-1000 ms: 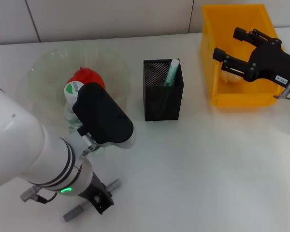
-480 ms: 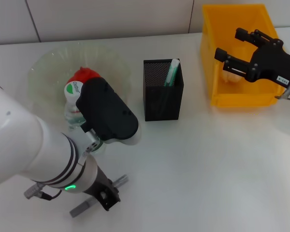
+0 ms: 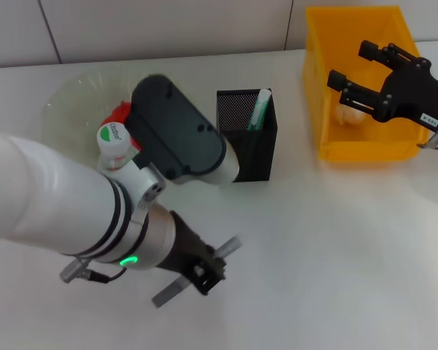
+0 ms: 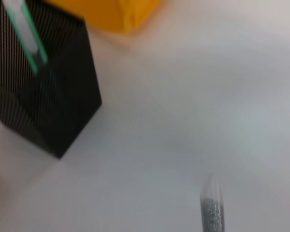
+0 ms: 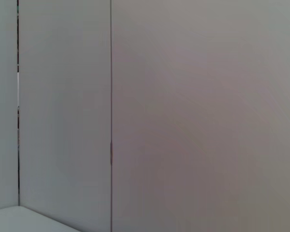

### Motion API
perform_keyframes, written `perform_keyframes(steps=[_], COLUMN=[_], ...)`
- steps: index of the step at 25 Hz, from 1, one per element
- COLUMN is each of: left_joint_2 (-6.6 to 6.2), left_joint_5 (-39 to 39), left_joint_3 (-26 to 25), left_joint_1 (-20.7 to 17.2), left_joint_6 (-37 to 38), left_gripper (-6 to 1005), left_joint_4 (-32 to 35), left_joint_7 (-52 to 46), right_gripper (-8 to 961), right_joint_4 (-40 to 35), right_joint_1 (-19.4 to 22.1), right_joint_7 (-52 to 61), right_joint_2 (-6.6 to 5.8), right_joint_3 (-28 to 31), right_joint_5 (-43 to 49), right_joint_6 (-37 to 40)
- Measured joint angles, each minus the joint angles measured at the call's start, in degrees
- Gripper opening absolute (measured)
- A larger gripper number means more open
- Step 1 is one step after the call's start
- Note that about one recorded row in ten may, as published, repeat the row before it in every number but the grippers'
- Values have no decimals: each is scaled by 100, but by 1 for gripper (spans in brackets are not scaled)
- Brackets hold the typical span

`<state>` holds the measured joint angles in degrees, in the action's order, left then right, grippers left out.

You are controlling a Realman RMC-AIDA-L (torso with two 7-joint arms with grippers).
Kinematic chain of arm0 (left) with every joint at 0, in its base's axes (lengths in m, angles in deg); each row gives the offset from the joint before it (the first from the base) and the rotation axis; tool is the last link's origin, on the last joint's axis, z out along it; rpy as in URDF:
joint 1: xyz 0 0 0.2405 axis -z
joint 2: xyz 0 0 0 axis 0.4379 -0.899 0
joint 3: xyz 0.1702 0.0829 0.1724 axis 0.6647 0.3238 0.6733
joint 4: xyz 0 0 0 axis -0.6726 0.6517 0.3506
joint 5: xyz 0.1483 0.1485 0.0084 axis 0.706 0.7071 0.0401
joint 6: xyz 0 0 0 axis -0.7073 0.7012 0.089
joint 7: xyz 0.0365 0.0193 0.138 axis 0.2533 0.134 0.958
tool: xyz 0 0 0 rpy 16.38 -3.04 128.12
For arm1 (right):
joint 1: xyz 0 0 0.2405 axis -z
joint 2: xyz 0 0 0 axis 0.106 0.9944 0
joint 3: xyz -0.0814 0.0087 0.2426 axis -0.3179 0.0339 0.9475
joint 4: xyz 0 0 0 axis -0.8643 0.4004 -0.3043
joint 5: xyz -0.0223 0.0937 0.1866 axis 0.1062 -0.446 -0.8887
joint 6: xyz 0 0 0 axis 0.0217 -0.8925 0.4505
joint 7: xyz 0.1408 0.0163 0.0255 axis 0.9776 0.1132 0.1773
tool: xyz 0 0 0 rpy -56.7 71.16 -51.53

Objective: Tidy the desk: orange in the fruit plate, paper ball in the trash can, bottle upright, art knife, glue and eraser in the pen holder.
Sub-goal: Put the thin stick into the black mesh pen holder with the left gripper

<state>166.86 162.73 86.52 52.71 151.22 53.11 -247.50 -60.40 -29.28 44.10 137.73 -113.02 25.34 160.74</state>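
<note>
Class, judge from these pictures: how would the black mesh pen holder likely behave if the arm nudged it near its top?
The pen holder looks like thin open mesh, so probably light and easy to slide. It stands tall on a narrow base, so a high push may tip it. The green pen leaning inside would likely shift.

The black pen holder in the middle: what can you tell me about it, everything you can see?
The pen holder is a square, open-topped box of black wire mesh, standing upright on the white table. A green-and-white stick leans in its far right corner, poking above the rim. It stands between the clear fruit plate and the yellow bin, touching neither. The left arm's black housing overlaps its near left edge in the head view; contact cannot be told.
</note>
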Motion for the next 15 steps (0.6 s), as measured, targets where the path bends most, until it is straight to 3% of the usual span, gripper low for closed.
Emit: perform_keyframes(steps=[10, 15], left_joint_2=[-12, -23], left_joint_5=[-732, -948], left_joint_3=[-348, -382], left_joint_1=[-5, -99], left_joint_6=[-738, -1762], left_gripper=[146, 146], left_joint_4=[418, 383], left_joint_7=[149, 566], right_gripper=[789, 789], right_joint_4=[-3, -3], right_joint_1=[9, 30], right_joint_7=[-4, -5], right_joint_2=[0, 0], right_joint_3=[59, 57], right_joint_5=[0, 0], right_joint_6=[0, 0])
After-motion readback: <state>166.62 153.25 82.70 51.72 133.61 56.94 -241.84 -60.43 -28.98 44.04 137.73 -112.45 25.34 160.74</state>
